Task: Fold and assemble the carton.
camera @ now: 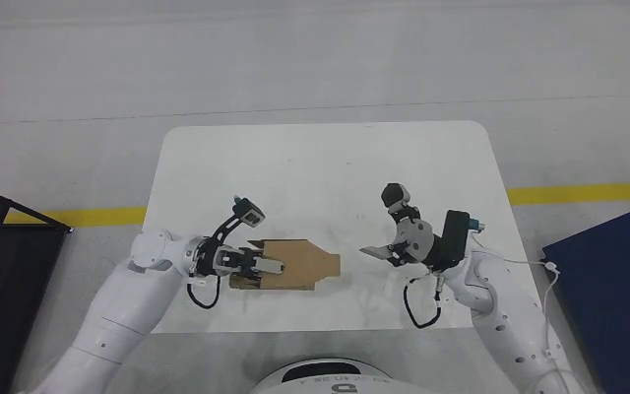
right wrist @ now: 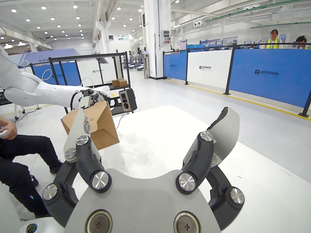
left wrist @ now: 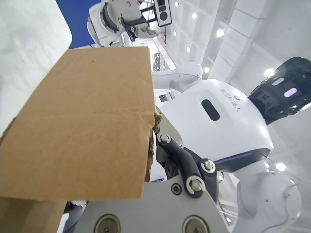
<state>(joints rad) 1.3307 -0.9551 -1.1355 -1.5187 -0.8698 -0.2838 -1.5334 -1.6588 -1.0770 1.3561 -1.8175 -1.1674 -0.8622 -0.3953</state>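
Carton (camera: 300, 264), brown and partly folded, sits tilted over the tabletop (camera: 325, 167), close to its near edge and left of the middle. One pointed flap reaches toward the right. I cannot tell whether its lowest corner touches the surface. The left gripper (camera: 264, 264) is clamped on the carton's left end, pinching the cardboard. Well apart to the right, a little farther from that edge, the right gripper (right wrist: 153, 115) hovers with its fingers spread wide and nothing between them.
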